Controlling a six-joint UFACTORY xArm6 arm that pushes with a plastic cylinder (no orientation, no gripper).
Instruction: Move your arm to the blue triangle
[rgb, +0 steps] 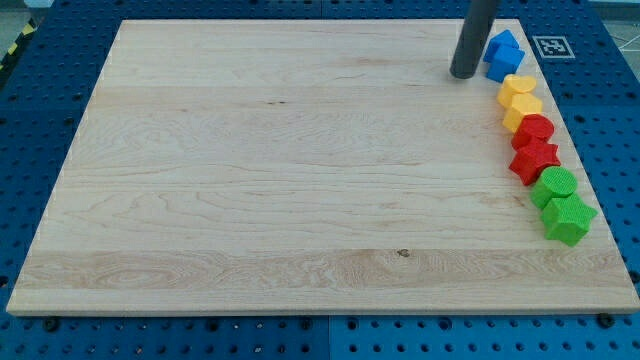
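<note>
Two blue blocks sit touching at the view's top right, one (503, 42) at the top and one (501, 63) just below it; I cannot tell which is the triangle. My tip (463, 74) rests on the board just left of the lower blue block, very close to it or touching. The dark rod rises from there and leaves the view's top edge, passing just left of the blue blocks.
Down the board's right edge below the blue blocks runs a column: a yellow heart (517, 88), a yellow block (523, 110), a red cylinder (536, 129), a red star (534, 160), a green cylinder (555, 185), a green star (568, 218). The wooden board (280, 170) lies on a blue pegboard table.
</note>
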